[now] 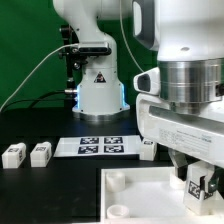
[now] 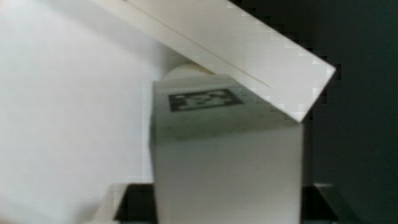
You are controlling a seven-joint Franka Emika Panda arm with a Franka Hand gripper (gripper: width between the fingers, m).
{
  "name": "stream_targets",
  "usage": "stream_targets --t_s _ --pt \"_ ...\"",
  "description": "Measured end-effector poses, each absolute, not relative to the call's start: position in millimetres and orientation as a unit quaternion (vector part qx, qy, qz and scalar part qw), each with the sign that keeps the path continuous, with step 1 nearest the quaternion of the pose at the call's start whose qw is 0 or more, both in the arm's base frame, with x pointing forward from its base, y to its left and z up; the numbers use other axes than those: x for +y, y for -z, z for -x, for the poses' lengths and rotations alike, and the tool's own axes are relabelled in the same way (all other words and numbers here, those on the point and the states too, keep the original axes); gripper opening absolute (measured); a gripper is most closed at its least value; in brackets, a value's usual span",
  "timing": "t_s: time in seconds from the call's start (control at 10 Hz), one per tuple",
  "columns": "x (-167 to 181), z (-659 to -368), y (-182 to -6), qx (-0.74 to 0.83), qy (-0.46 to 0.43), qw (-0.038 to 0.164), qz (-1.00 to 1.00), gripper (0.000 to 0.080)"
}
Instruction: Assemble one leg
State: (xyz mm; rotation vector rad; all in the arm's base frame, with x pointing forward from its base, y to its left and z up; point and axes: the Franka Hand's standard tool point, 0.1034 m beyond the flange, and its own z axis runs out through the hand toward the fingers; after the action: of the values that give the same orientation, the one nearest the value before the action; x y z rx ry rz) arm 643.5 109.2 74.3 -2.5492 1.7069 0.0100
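Landmark: the large white square board [image 1: 150, 195] with round corner sockets, lying flat on the black table [image 1: 40, 195] at the near edge of the exterior view.

1. Robot arm. Its white base [image 1: 100, 95] stands on the table well behind the board. The wrist housing fills the exterior view's right side, directly above the board's right part.

2. Square board. Two round sockets show along its left edge, one [image 1: 117, 181] near the far corner and one [image 1: 120, 210] nearer the camera. In the wrist view an edge and corner of a white panel [image 2: 249, 45] slant across just behind the held leg. Bare black table lies open to the exterior view's left of the board.

3. Marker board [image 1: 100, 147]. Thin, flat, with several tags; lies just behind the board's far edge, between it and the robot base.

4. Gripper [image 1: 198, 180]. Hangs over the board's right part, fingers closed on one leg [image 2: 222, 150]: a white oblong block with a tag face, standing upright in the wrist view. Whether its lower end touches the board cannot be told.

5. Loose legs. Two [image 1: 13, 154] [image 1: 41, 153] lie side by side well off the board's left; a third [image 1: 148, 150] sits just off the marker board's right end, near the board's far edge.
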Motion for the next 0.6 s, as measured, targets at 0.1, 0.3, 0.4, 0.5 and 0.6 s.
stream_targets --t_s 0.1,0.3,0.4,0.5,0.6 --pt "107.6 -642.5 -74.1 0.611 -0.011 0.039 0.79 0.031" --pt "105.2 -640.0 -73.5 0.694 -0.026 0.045 0.718 0.031" --pt "105.5 -639.5 -73.2 0.687 -0.027 0.045 0.725 0.031" --pt "105.5 -639.3 -72.7 0.669 -0.026 0.046 0.742 0.034" --pt "107.6 -639.1 -72.6 0.632 -0.019 0.044 0.773 0.034"
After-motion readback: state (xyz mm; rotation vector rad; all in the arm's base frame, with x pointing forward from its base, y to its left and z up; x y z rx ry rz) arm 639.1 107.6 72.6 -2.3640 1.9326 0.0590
